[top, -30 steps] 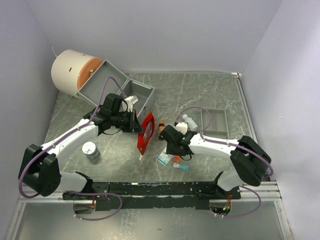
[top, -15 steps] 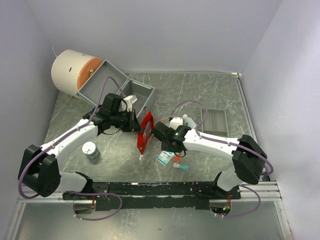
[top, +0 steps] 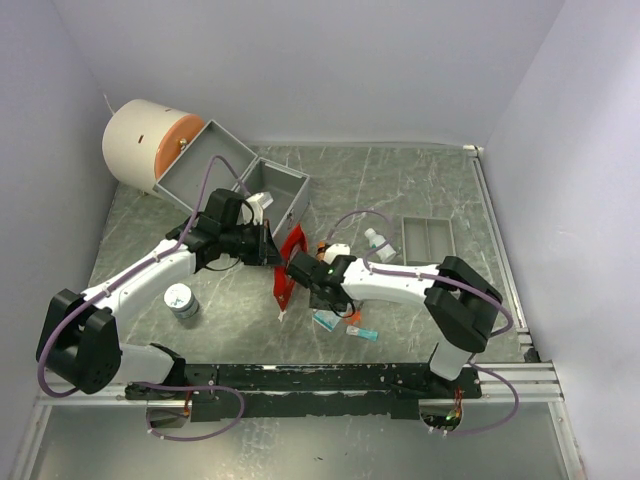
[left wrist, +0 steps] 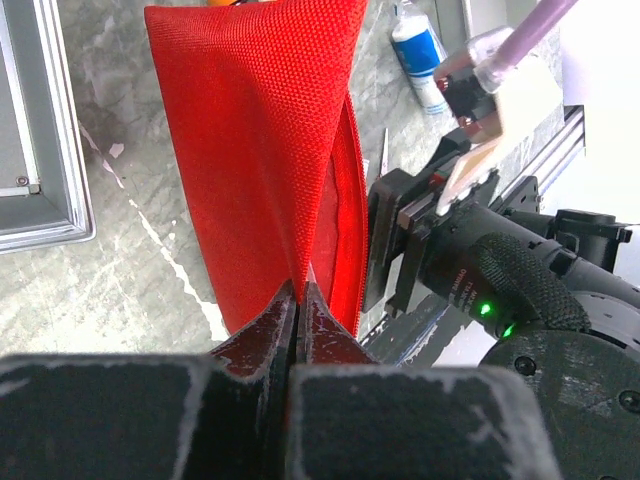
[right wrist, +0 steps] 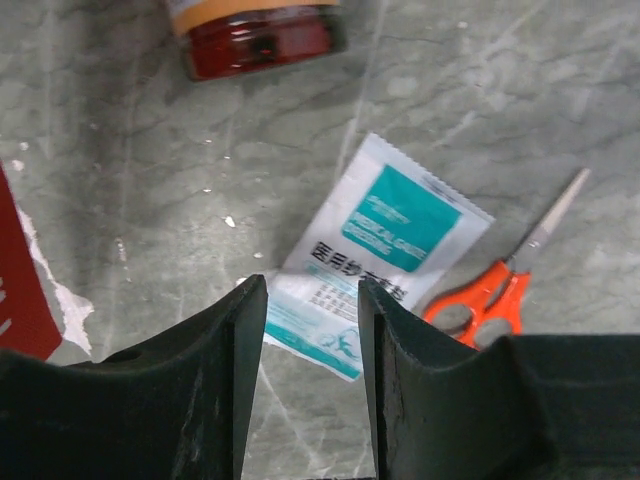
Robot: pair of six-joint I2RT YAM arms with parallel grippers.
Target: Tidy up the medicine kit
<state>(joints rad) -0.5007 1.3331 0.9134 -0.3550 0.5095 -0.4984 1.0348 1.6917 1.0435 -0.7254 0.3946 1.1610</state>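
The red pouch (top: 292,262) stands on edge on the table, and my left gripper (top: 270,245) is shut on its upper rim. In the left wrist view the fingertips pinch the pouch (left wrist: 250,150) fabric, with my left gripper (left wrist: 298,300) tight together. My right gripper (top: 301,272) hovers just right of the pouch, open and holding nothing. Below my right gripper (right wrist: 312,300) lie a teal and white sachet (right wrist: 375,255), orange scissors (right wrist: 490,290) and a red-brown bottle (right wrist: 255,35). The grey metal case (top: 235,180) lies open at the back left.
A white drum with an orange face (top: 150,145) stands behind the case. A shallow grey divided tray (top: 428,240) sits at the right, a small white bottle (top: 378,243) beside it. A round tin (top: 181,300) lies near the left arm.
My right arm has swung left, from beside the white bottle to close against the pouch, its jaws narrowing slightly. The left gripper and pouch have stayed put.
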